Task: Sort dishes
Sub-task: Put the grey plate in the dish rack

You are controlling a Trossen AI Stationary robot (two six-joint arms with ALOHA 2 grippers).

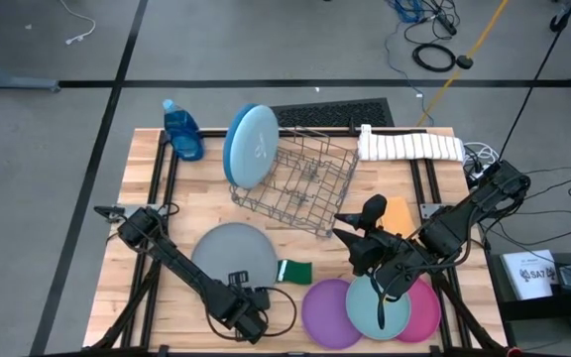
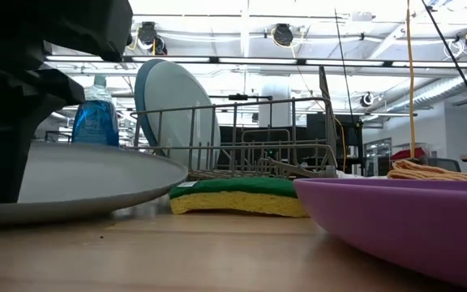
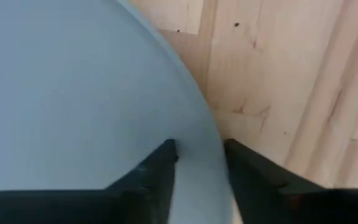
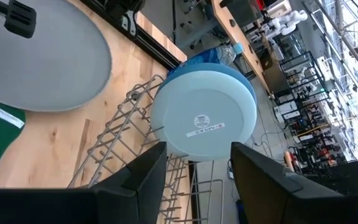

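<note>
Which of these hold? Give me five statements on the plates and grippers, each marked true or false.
1. The pale-blue plate stands on edge in the wire rack. True.
2. The teal plate lies under the purple plate. False: it overlaps on top.
3. The right gripper holds a plate. False: it is open and empty.
4. The left gripper is at the grey plate rim. True.
5. The green sponge lies in the rack. False: it is on the table.
</note>
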